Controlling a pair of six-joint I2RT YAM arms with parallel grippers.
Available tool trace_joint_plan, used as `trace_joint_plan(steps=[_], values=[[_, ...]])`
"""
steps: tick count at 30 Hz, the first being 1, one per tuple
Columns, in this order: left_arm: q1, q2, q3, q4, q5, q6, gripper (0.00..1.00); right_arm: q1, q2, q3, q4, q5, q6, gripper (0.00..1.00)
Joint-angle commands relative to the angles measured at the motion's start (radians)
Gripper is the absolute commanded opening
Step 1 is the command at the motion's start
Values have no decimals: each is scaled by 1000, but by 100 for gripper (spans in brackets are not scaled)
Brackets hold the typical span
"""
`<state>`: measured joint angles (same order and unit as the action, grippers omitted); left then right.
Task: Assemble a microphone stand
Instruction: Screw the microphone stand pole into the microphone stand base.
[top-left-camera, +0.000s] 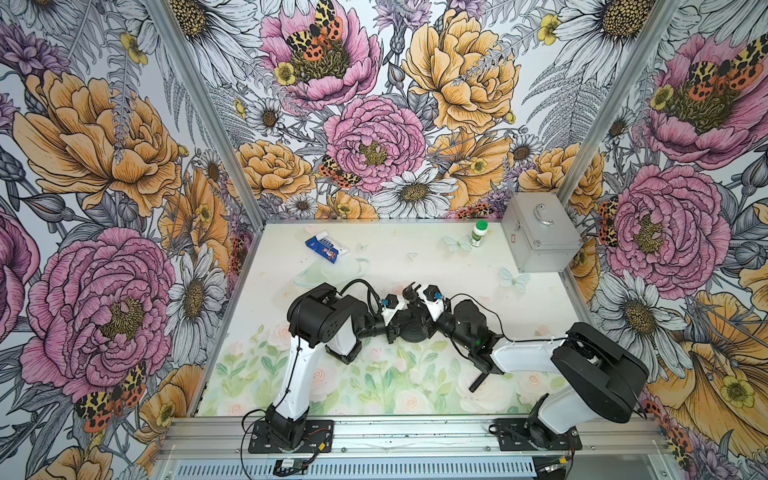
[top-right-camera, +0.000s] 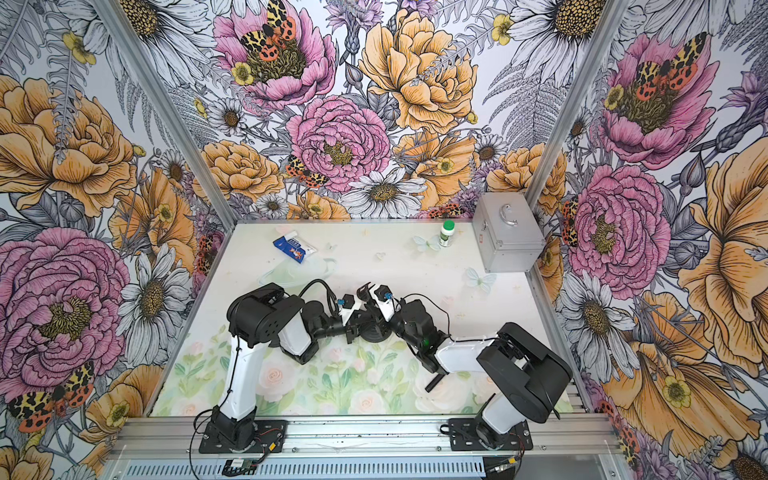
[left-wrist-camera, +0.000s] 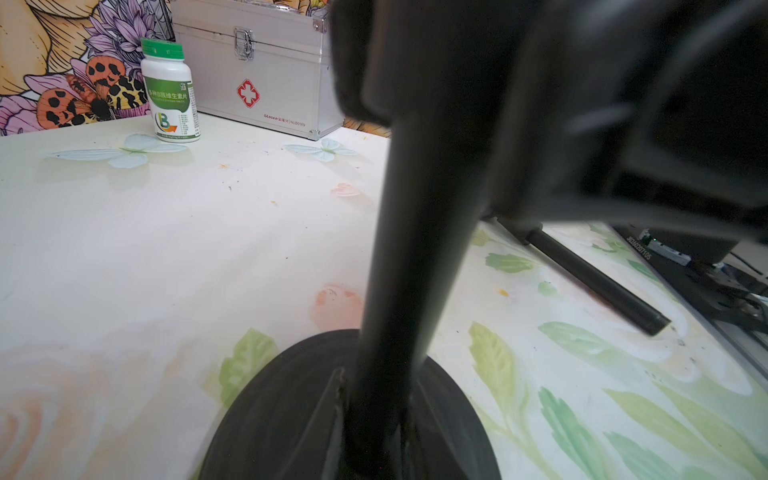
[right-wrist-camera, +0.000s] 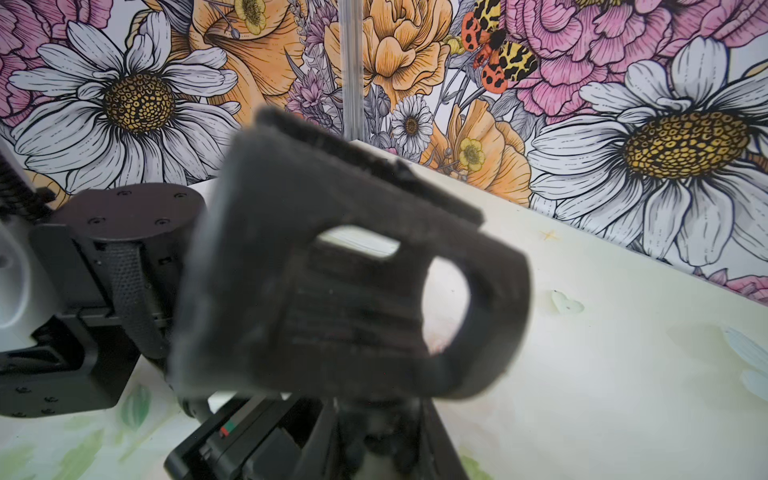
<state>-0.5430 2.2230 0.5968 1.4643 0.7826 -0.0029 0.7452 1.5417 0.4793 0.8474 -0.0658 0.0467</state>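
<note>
A: Where's your stand?
B: Middle of the table (top-left-camera: 415, 257). In both top views your arms cover it; only the base (top-left-camera: 415, 333) peeks out. The left wrist view shows the pole (left-wrist-camera: 415, 249) upright on the base.
A: Pincers?
B: Your left gripper (top-left-camera: 392, 330) is clenched on the pole. Your right gripper (top-left-camera: 417, 309) grasps the clip (right-wrist-camera: 353, 270), which is blurred. A rod (left-wrist-camera: 594, 282) lies flat nearby.

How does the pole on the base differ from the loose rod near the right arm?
The pole stands upright on the base; the rod lies flat on the table. The pole is mid-table; the rod is nearer the front, partly under the right arm. Both are black.
</note>
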Motion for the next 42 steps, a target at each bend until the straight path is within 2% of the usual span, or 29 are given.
trace_joint_plan(steps=[1,4,7,13,17,21,24,27,29,31,33,34,36,38,39,41,42], values=[[17,55,-17,-52,-54,-42,19,-48,8,-15,12,-69,-48,17],[3,55,-26,-52,-51,-13,16,-151,-15,19,-66,-402,-82,31],[0,47,-20,-52,-40,-3,16,-229,-29,58,-159,-601,-147,40],[-5,48,-22,-52,-41,-1,15,-302,20,221,-407,-849,-229,43],[-6,48,-21,-53,-37,-9,15,-308,67,276,-427,-882,-231,41],[-8,43,-20,-53,-46,-3,17,-310,87,284,-426,-875,-220,35],[-6,44,-21,-52,-45,-14,17,-303,84,269,-423,-857,-220,22],[-9,43,-22,-52,-54,-9,19,-283,47,211,-368,-722,-199,9],[-5,41,-19,-53,-61,-20,21,-248,6,129,-282,-502,-139,1],[-2,44,-18,-52,-68,-36,21,-165,-52,37,-213,-129,-48,0],[-4,47,-22,-53,-69,-31,21,-71,-90,-18,-204,192,51,0],[-5,49,-19,-52,-69,-29,21,-31,-101,-37,-198,294,105,0],[0,53,-10,-53,-62,-39,21,23,-102,-57,-166,402,176,0],[3,58,-6,-52,-58,-46,20,33,-84,-46,-150,341,171,0],[3,61,-9,-52,-57,-46,20,29,-77,-31,-156,251,133,0],[-1,63,-9,-52,-56,-40,19,5,-75,-2,-190,19,37,26],[-1,61,-7,-52,-52,-37,18,-18,-80,11,-214,-98,-3,32]])
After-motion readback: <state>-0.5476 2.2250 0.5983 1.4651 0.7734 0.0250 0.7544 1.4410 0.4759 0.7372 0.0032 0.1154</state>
